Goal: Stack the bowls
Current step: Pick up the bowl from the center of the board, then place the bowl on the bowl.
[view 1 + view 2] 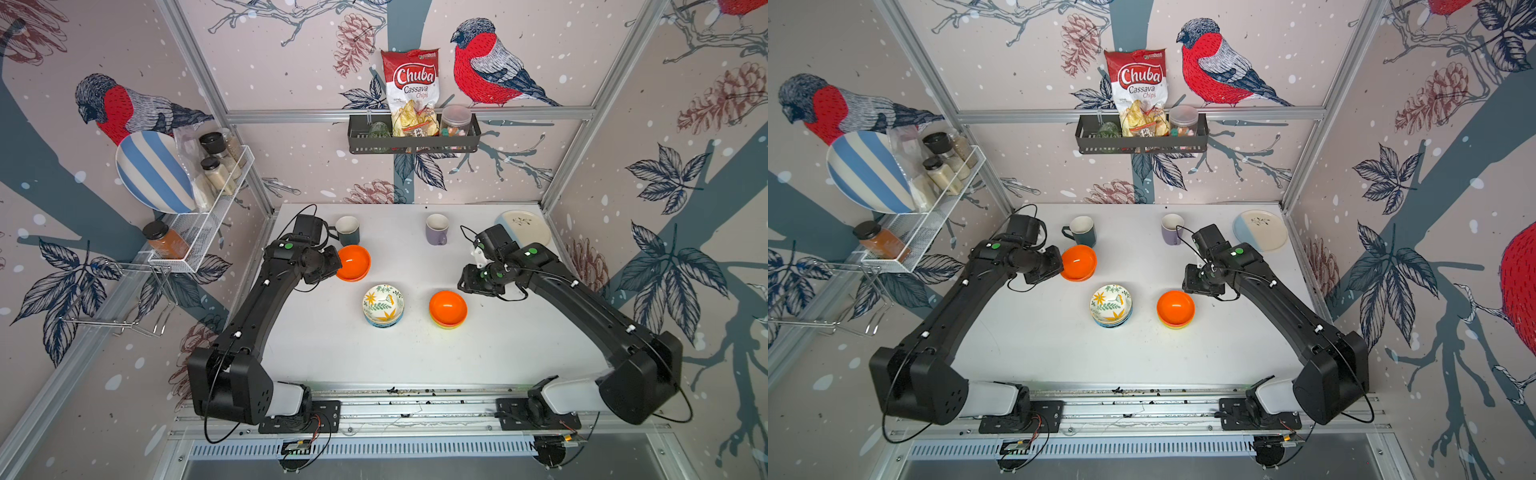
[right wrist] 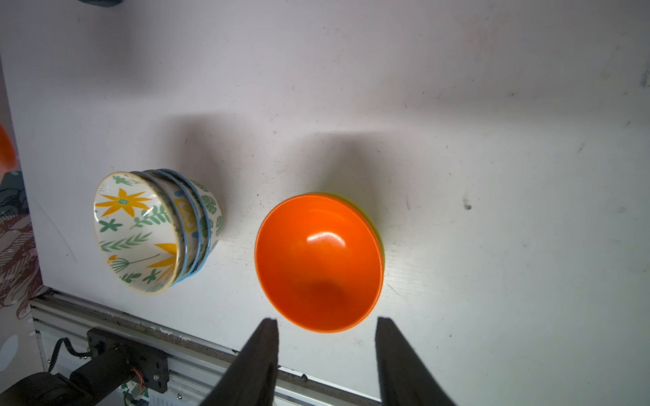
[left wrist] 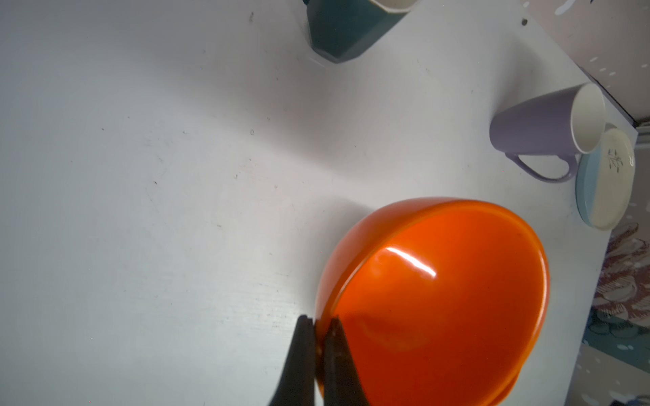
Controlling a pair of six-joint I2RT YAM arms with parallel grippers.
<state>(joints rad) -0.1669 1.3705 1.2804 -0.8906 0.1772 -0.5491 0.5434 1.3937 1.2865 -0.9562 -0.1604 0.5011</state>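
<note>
A glossy orange bowl (image 3: 439, 298) hangs over the back left of the table (image 1: 332, 345), seen in both top views (image 1: 353, 262) (image 1: 1079, 262). My left gripper (image 3: 319, 321) is shut on its rim, one finger inside and one outside. A stack of patterned bowls (image 1: 383, 305) (image 2: 151, 232), yellow-floral one on top, stands mid-table. To its right another orange bowl (image 1: 448, 308) (image 2: 318, 262) rests in a lime green one. My right gripper (image 2: 327, 320) hovers open just behind this pair, empty.
A teal mug (image 1: 347, 230) stands right behind the held bowl. A purple mug (image 1: 437, 228) and a cream-and-blue plate (image 1: 524, 228) are at the back right. Wall racks hang above the left and back edges. A metal rail (image 1: 415, 399) runs along the front.
</note>
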